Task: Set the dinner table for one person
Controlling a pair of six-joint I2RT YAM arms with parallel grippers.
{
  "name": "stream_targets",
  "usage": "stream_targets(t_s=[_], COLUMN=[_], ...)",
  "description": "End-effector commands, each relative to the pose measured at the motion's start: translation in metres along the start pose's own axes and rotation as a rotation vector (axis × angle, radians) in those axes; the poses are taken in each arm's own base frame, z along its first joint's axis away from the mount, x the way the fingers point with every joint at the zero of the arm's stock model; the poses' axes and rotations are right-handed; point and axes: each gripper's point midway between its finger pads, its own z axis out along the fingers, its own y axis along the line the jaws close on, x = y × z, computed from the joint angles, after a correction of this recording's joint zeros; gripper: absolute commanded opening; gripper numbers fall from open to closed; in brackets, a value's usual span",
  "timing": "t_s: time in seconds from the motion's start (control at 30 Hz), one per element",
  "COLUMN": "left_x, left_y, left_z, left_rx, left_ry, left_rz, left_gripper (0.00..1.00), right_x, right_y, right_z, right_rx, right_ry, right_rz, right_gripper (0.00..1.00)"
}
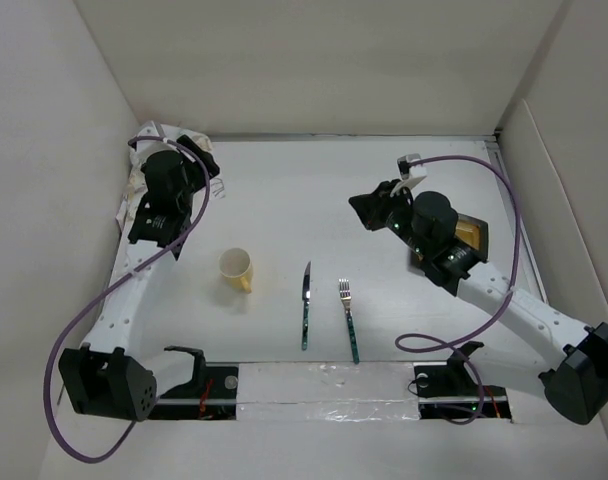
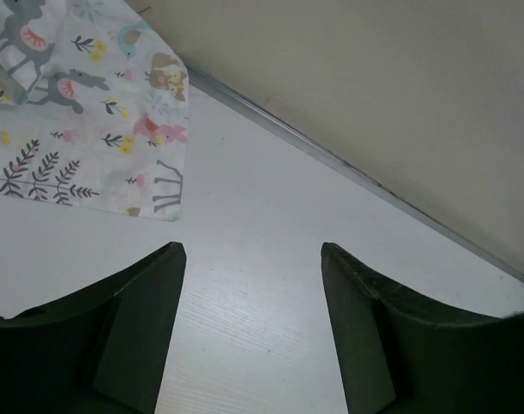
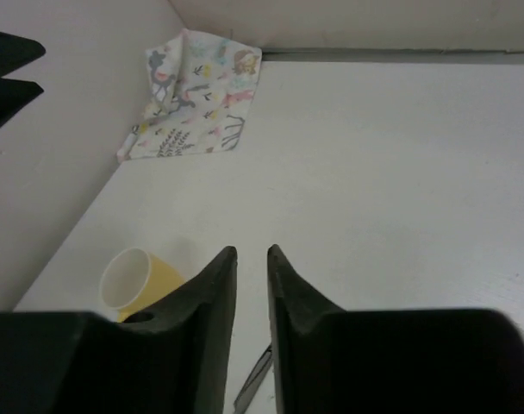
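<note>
Because the mat [image 2: 81,112] lies in the far-left corner of the table [image 1: 284,190], well apart from the tableware, the left gripper [image 2: 251,250] hovers just beside it, spread wide with nothing between the jaws. This posture suits a grasp of the cloth edge. Cup [image 1: 236,268], knife [image 1: 306,305] and fork [image 1: 348,318] sit in a row near the front edge, none touching. Knife and fork are roughly parallel, tips pointing away from the bases, so this reads as a setting that lacks its mat. The right gripper [image 3: 252,252] is held above mid-table, fingers drawn almost together with only a slit between them and gripping nothing. It is probably parked out of the left arm's way. Only the top view gives the full layout and both arms, but there the left arm covers most of the mat. The left wrist view shows the mat's printed corner lying flat just ahead of the fingers, with bare table under the jaws. The right wrist view shows the whole mat pushed into the corner where the walls meet, and the cup nearby. The fork is outside its frame.
</note>
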Motion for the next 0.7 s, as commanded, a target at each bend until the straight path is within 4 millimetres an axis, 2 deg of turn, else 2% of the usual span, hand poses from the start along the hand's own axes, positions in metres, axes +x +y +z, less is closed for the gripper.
stream_targets(t_s=[0.0,0.03,0.07,0.1,0.13,0.17,0.2,0.23,0.27,0.3,0.33,0.37,0.4,0.43,0.47,0.5,0.53,0.57,0.6,0.63,0.67], left_x=[-0.02,-0.011,-0.018,-0.017,-0.004,-0.007,-0.004,0.014,0.009,0.018,0.039,0.038,0.049,0.064,0.071,0.081,0.101,0.103,0.112,0.129,0.134], left_y=[-0.017,-0.013,-0.018,-0.011,-0.004,-0.006,0.0,0.01,0.007,0.016,0.027,0.024,0.028,0.034,0.039,0.043,0.052,0.049,0.056,0.065,0.066], left_z=[0.012,0.023,0.028,0.035,0.052,0.066,0.065,0.082,0.09,0.096,0.111,0.119,0.123,0.136,0.143,0.147,0.157,0.164,0.166,0.173,0.178], left_rx=[0.051,0.03,0.028,-0.011,-0.049,-0.077,-0.097,-0.14,-0.149,-0.182,-0.215,-0.214,-0.22,-0.237,-0.238,-0.241,-0.256,-0.252,-0.272,-0.291,-0.291], left_ry=[-0.058,-0.035,-0.043,-0.039,-0.004,0.014,0.027,0.08,0.076,0.111,0.169,0.178,0.222,0.261,0.288,0.318,0.369,0.378,0.41,0.447,0.457], left_rz=[0.011,0.033,0.044,0.086,0.118,0.168,0.193,0.23,0.248,0.295,0.329,0.346,0.374,0.398,0.404,0.414,0.429,0.431,0.439,0.451,0.452], left_gripper=[0.59,0.55,0.5,0.31,0.21,0.07,0.04,0.04,0.05,0.11,0.17,0.27,0.39,0.43,0.51,0.55,0.58,0.6,0.61,0.61,0.61], right_x=[-0.011,-0.01,-0.011,-0.008,-0.009,-0.006,-0.006,-0.003,-0.002,0.003,0.004,0.008,0.012,0.015,0.016,0.017,0.019,0.018,0.018,0.019,0.022], right_y=[0.012,0.012,0.012,0.017,0.016,0.013,0.013,0.011,0.011,0.01,0.008,0.006,0.005,0.004,0.004,0.003,0.006,0.006,0.006,0.006,0.005], right_z=[0.003,0.004,0.005,0.004,0.004,0.003,0.004,0.003,0.004,0.005,0.006,0.007,0.008,0.01,0.01,0.011,0.011,0.011,0.011,0.012,0.013], right_rx=[-0.05,-0.051,-0.054,-0.08,-0.076,-0.066,-0.065,-0.063,-0.067,-0.065,-0.057,-0.049,-0.046,-0.044,-0.044,-0.042,-0.05,-0.052,-0.053,-0.053,-0.05], right_ry=[-0.042,-0.043,-0.05,-0.036,-0.04,-0.035,-0.037,-0.036,-0.041,-0.026,-0.023,-0.007,0.002,0.006,0.006,0.01,0.014,0.01,0.007,0.007,0.014], right_rz=[0.011,0.014,0.016,0.015,0.013,0.012,0.011,0.011,0.012,0.01,0.012,0.012,0.01,0.014,0.019,0.017,0.019,0.016,0.013,0.013,0.011], right_gripper=[0.09,0.0,0.0,0.0,0.0,0.0,0.0,0.0,0.0,0.0,0.0,0.0,0.0,0.0,0.03,0.09,0.25,0.33,0.41,0.49,0.51])
